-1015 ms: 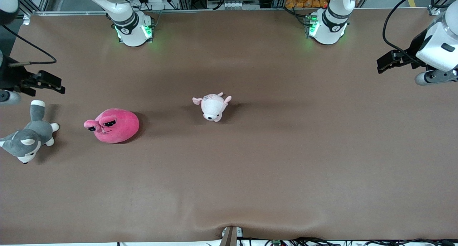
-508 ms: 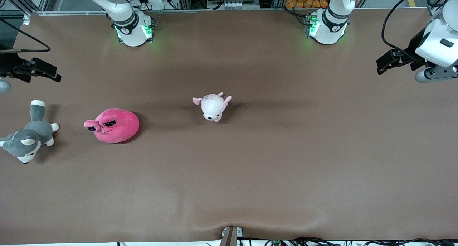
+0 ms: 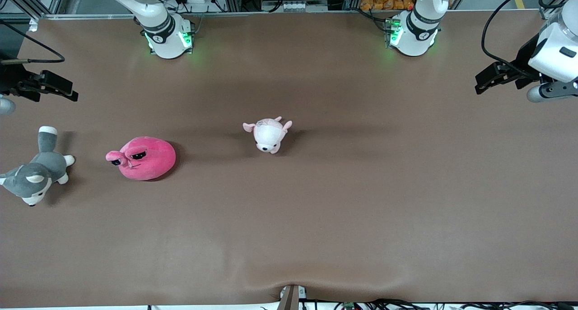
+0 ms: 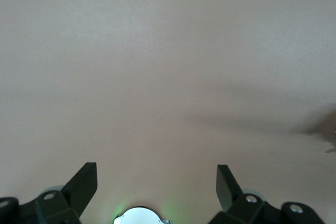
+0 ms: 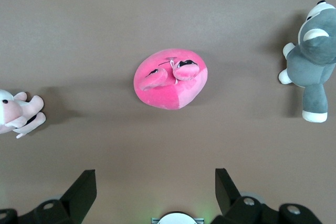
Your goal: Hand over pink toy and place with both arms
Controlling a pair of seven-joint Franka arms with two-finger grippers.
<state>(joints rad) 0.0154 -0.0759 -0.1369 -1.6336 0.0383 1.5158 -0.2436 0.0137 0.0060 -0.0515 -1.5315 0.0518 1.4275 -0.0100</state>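
Your right gripper has lifted slightly at frame left; both grippers, left gripper included, gape empty. The pink toy looks soft, light: pinch its plump middle.

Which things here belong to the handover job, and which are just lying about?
Part of the job:
- pink toy, on the table
- right gripper, jaws open, empty
- left gripper, jaws open, empty

Lying about:
- pale pink-and-white plush
- grey husky plush

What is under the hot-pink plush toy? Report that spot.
The pink toy lies directly on the brown table, nothing else under its visible edges, only its shadow beside it. The patch it covers is hidden in the front and right wrist views.
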